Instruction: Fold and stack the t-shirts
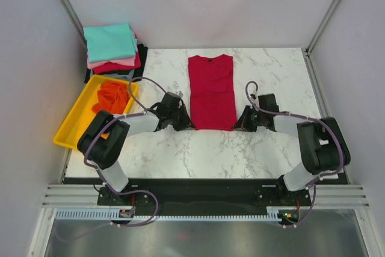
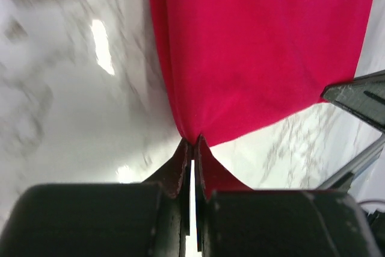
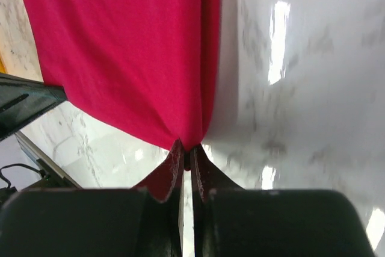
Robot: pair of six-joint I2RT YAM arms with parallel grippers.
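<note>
A crimson red t-shirt [image 1: 211, 91] lies on the marble table, its sides folded in to a narrow strip, collar at the far end. My left gripper [image 1: 186, 124] is shut on its near left corner [image 2: 194, 139]. My right gripper [image 1: 239, 124] is shut on its near right corner [image 3: 188, 147]. Both corners are pinched at the fingertips, and the cloth [image 2: 258, 52] stretches away from each wrist camera [image 3: 126, 46]. A bright orange t-shirt [image 1: 112, 97] lies crumpled in the yellow tray [image 1: 73, 120]. A stack of folded shirts [image 1: 112, 49], teal on top, then pink and red, sits at the back left.
The yellow tray stands at the left edge of the table, close to my left arm. The stack sits behind it in the back left corner. White walls enclose the table on three sides. Bare marble [image 1: 277, 76] lies to the right of the red shirt.
</note>
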